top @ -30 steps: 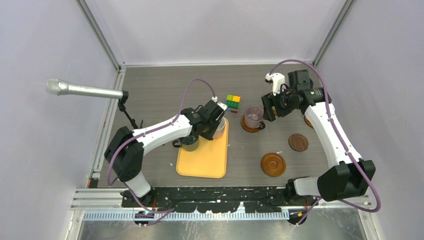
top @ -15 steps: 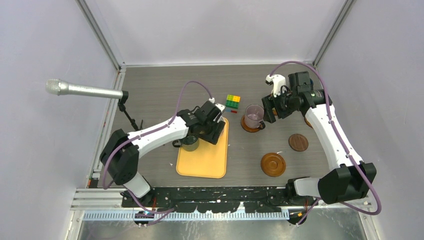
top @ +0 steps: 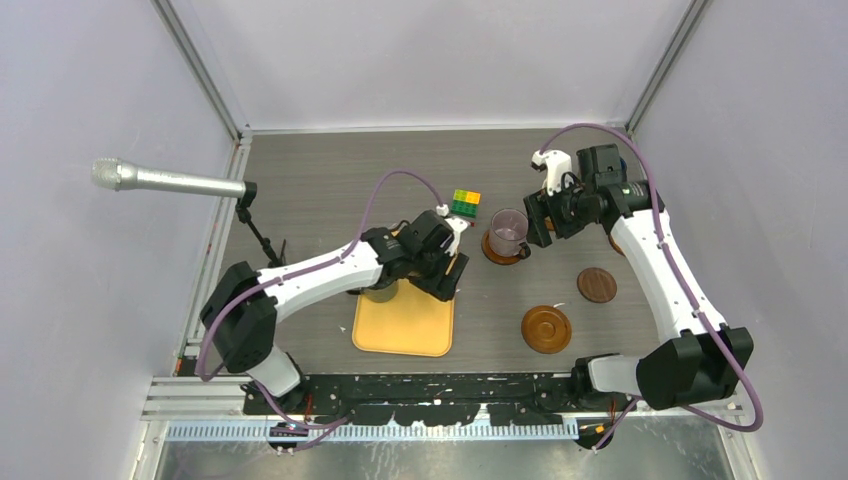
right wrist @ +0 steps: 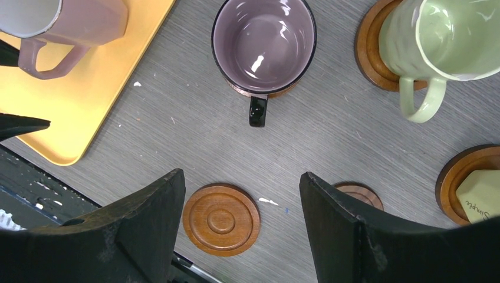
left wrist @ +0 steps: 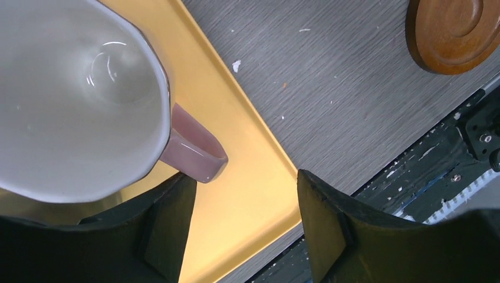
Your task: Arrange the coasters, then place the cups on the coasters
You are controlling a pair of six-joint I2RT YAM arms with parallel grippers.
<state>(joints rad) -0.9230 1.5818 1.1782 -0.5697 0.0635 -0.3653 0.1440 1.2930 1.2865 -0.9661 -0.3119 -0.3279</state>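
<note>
A pink-cream cup (left wrist: 76,100) stands on the yellow tray (left wrist: 253,177). Its pink handle (left wrist: 191,147) lies just off my left gripper's (left wrist: 244,194) left finger. That gripper is open and holds nothing. In the top view it hovers over the tray's right side (top: 447,278). My right gripper (right wrist: 242,194) hangs open above the table, beside the mauve cup (right wrist: 263,44), which sits on a coaster (top: 503,250). A light green cup (right wrist: 448,41) and a pale yellow cup (right wrist: 480,197) each stand on a coaster. Two coasters are bare: a brown one (right wrist: 221,219) and a darker one (right wrist: 359,194).
A dark green cup (top: 378,292) shows partly under the left arm at the tray's left edge. A multicoloured cube (top: 465,203) lies behind the tray. A microphone on a stand (top: 165,180) reaches in from the left wall.
My left gripper has opened and let go of the pink-cream cup on the tray, then drawn back toward the near right. The right arm has hardly moved.
</note>
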